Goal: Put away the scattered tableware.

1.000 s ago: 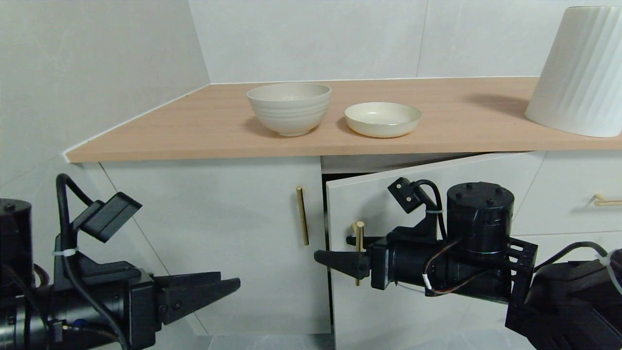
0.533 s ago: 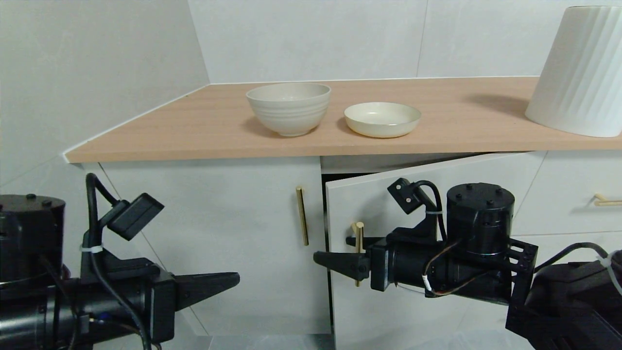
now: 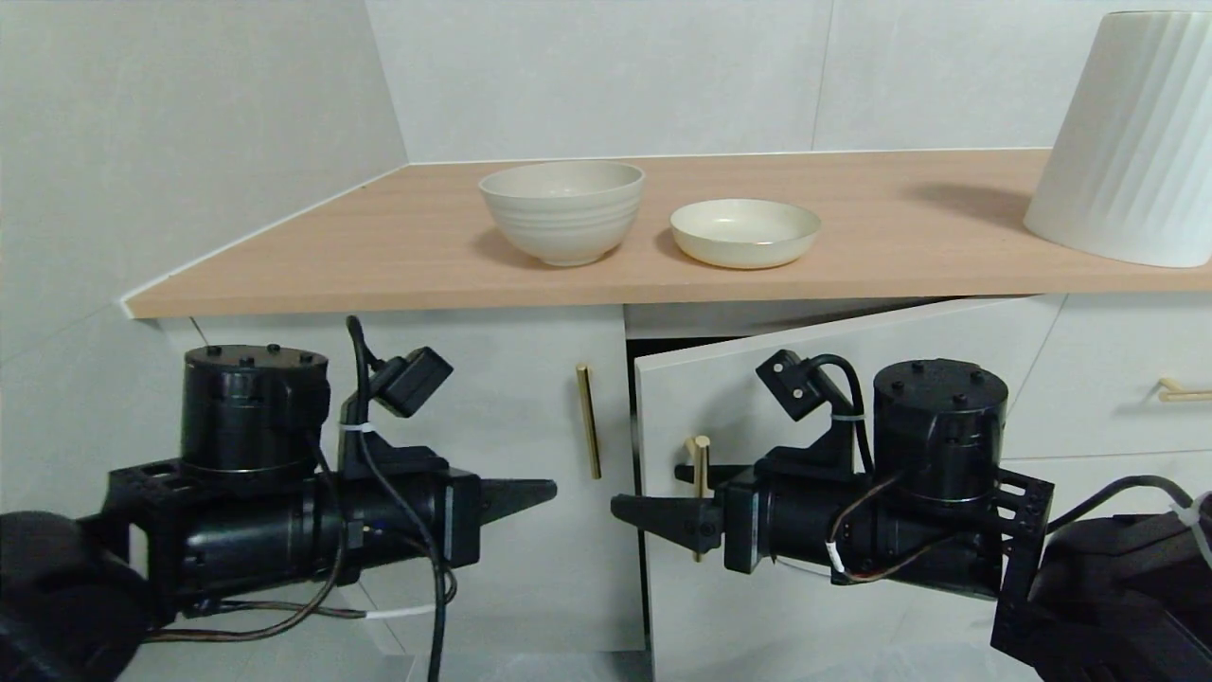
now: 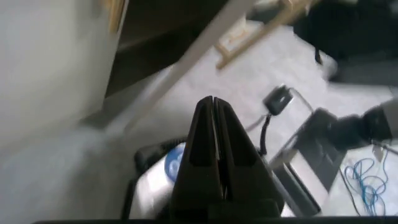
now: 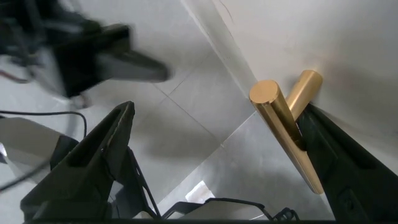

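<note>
A ribbed cream bowl [image 3: 562, 210] and a shallow cream dish [image 3: 745, 231] stand side by side on the wooden countertop [image 3: 379, 256]. Below it, the right cabinet door [image 3: 881, 332] is ajar. My right gripper [image 3: 653, 488] is open at that door's brass handle [image 3: 699, 464], one finger on each side of it. In the right wrist view the handle [image 5: 286, 124] lies close against one finger [image 5: 348, 168] of the right gripper [image 5: 217, 112]. My left gripper [image 3: 544, 490] is shut and empty in front of the closed left door, just left of its brass handle [image 3: 589, 421]; the left gripper [image 4: 212, 102] fingers press together.
A large white ribbed shade [image 3: 1127, 142] stands on the counter at the right. A drawer front with a brass pull [image 3: 1179, 388] lies right of the ajar door. Walls close off the left side and back. Cables and a device [image 4: 311, 143] lie on the floor.
My left arm has swung right toward the cabinet doors and closed its fingers, bringing its shut tip near the left door's handle. The right arm and the tableware have stayed put.
</note>
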Robot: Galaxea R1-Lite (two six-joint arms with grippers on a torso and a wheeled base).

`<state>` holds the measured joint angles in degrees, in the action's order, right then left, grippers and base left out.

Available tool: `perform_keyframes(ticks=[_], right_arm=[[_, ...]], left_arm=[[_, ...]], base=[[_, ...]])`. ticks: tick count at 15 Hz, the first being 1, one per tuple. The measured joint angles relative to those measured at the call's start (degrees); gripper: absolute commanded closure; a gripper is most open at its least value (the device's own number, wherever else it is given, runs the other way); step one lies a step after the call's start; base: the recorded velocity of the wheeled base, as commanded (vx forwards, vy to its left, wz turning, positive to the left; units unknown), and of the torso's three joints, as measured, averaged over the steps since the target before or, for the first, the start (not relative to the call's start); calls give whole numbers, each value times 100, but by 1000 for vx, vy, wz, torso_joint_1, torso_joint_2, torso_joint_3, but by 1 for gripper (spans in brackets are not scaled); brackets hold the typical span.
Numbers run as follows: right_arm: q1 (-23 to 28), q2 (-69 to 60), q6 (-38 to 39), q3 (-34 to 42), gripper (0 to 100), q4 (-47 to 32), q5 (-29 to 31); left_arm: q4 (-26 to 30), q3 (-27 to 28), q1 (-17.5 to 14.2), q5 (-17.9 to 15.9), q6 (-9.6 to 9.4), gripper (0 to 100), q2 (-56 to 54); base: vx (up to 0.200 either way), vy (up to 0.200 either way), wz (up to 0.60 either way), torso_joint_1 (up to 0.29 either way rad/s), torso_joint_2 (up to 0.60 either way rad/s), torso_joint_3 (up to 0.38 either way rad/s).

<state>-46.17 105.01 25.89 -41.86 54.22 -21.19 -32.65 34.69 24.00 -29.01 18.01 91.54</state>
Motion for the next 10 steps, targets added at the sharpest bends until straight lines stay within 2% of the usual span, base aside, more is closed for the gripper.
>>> perform_keyframes(ticks=[1,3,5,7,10], right_arm=[[-13,0,0,2,0,-1,0],[-35,-2,-1,9,0,-1,6],[-46,-2,0,13,0,0,1],[-63,-2,0,13,0,-1,1],[-66,-2,-17,61,0,18,-11]], left_arm=[[-934,-177,44,-2,117,100,345],[-2305,-521,204,63,306,100,1034],[-3532,-755,354,450,391,100,1734],[-4235,-820,428,786,433,100,2232],[-5357,-747,568,848,497,100,2690]], base=[[0,0,0,0,0,0],[0,0,0,0,0,0],[0,0,0,0,0,0],[0,0,0,0,0,0],[0,0,0,0,0,0]])
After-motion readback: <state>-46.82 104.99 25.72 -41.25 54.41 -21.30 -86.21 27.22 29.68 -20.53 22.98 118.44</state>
